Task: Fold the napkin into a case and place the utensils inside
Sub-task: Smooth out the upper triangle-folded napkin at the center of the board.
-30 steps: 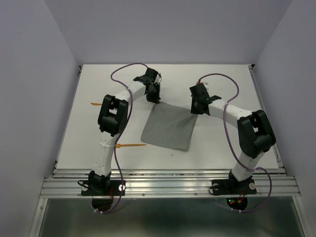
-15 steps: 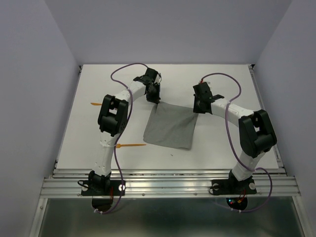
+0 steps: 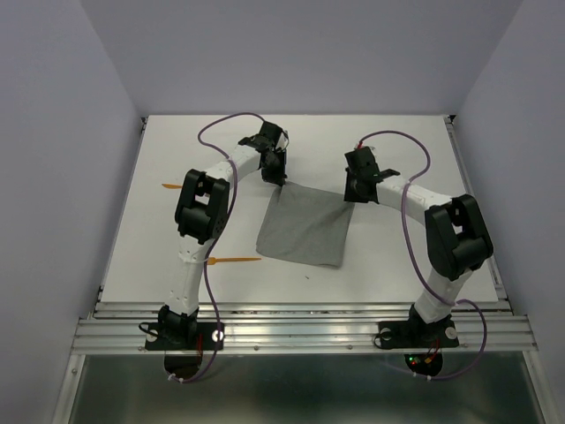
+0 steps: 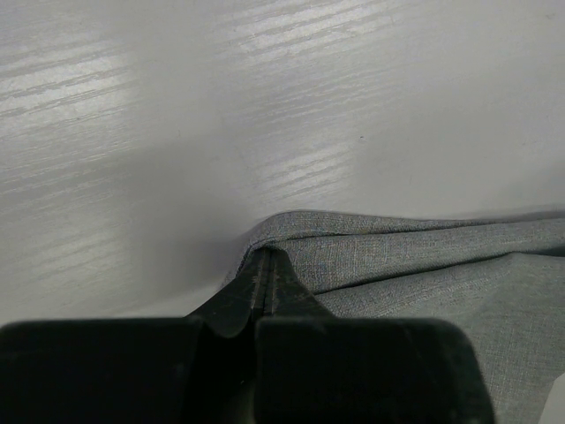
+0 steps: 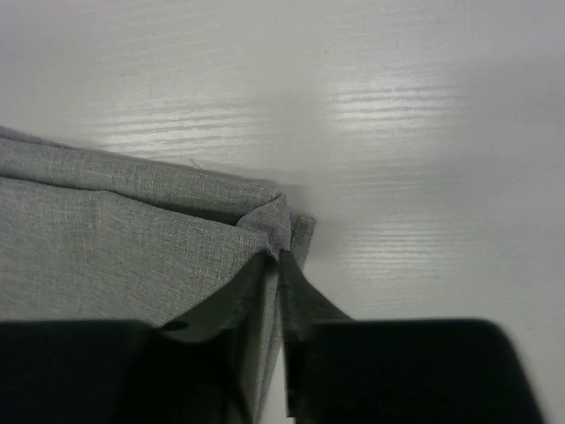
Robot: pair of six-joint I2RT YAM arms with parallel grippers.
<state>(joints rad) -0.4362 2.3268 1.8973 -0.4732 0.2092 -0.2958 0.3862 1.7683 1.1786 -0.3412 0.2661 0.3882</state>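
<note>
On the table [image 3: 397, 265], napkin [image 3: 302, 228]: apparently folded once (no case yet).
Left jaws: pinching its far corner.
Right jaws: at other far corner, grip unclear.
Utensils [image 3: 234, 261]: lying outside.

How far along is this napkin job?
Done: the napkin shows doubled layers along its far edge, so seemingly one fold. In hand: left fingers pinch one far corner; right fingers are opening at the other. Left: the remaining folds, then tucking in the near utensil and far utensil, both lying on the table.
</note>
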